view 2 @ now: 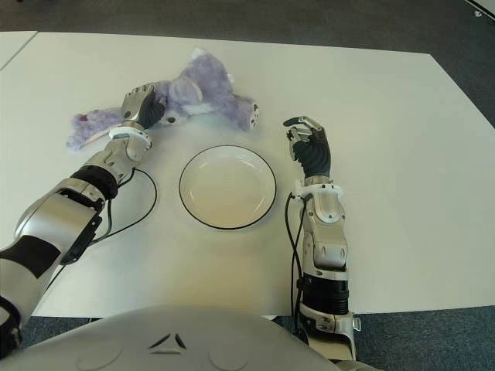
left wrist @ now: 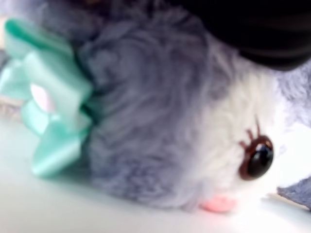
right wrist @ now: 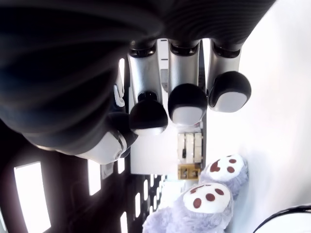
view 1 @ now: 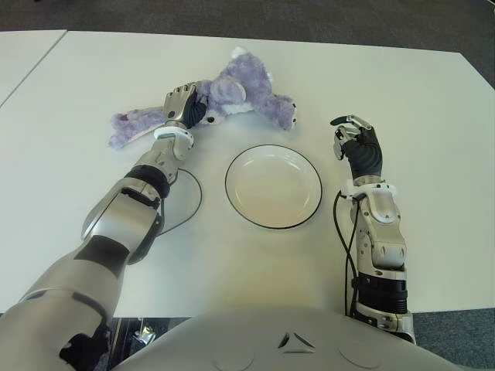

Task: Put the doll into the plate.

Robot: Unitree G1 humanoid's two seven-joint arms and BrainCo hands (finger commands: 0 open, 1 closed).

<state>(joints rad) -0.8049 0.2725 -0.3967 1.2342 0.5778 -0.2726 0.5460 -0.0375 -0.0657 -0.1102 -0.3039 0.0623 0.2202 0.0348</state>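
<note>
The left hand (view 1: 182, 104) sits on the purple doll (view 1: 232, 97), which lies on the white table (view 1: 433, 100) just beyond the plate (view 1: 273, 186). Its fingers seem closed around the head, though the wrist view shows mostly fur, so the hold could be shallow. If so, the floppy body may slip out or drag against the plate rim. The right hand (view 1: 357, 143) hovers right of the plate, fingers curled, holding nothing. Count: 1 doll, 1 plate, 2 hands.
</note>
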